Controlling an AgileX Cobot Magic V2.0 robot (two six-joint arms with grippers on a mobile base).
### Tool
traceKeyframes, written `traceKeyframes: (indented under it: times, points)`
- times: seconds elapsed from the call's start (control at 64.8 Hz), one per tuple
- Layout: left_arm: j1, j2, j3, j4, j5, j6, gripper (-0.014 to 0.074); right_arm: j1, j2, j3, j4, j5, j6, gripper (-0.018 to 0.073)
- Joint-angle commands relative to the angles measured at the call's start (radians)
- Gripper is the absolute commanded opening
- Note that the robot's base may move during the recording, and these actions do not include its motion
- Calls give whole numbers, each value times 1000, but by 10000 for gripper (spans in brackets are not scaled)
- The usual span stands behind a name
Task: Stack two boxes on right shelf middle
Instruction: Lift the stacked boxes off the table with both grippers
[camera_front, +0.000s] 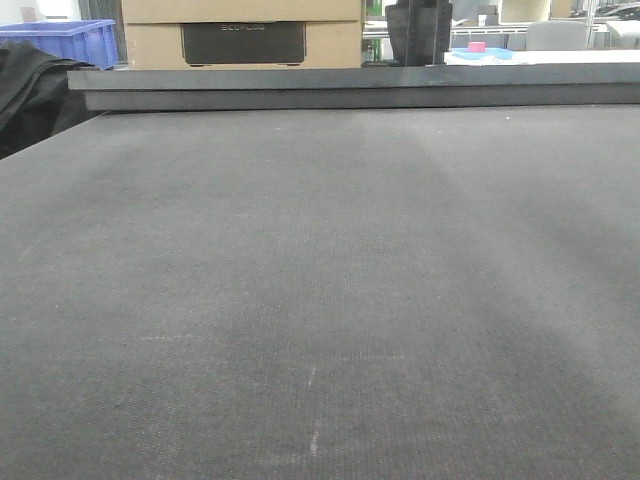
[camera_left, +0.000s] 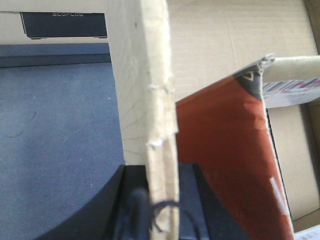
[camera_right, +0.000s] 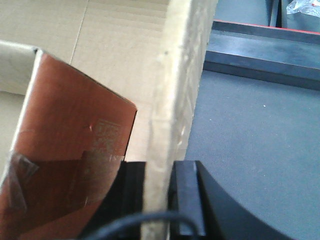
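A: Jaws status?

B: Left gripper: we see its jaws pinching 1 upright wall of the box, with 1 black finger on each side of the raw cardboard edge. Right gripper is the same, jaws clamped on the wall at the box's other side. A black cable crosses below it.

A: Box location?

B: Between the 2 wrists, top open. The grey bench shows outside both pinched walls. We can't tell whether the box rests on it or hangs above. Inside, a rust-red panel leans tilted, and the right wrist view shows clear tape on its lower corner.

A: Farther out?

B: In the front view the bench mat runs to a dark raised rail at the far edge. Behind the rail we see a labelled carton with a black ECOFLOW panel. A blue bin is far left and a black cloth lies by the bench's left edge. Far right, 1 pink item sits on a blue tray.
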Motion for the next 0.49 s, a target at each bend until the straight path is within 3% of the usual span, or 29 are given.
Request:
traceKeyframes:
  times: [0.0,0.478]
  points:
    - [6,-12,-8,31,-73,4,-111,-8,-10,-9,-42,-46,-11,-154]
    - [6,-12,-8,31,-89,4,-111,-8,-10,-9,-42,-46,-11,-154]
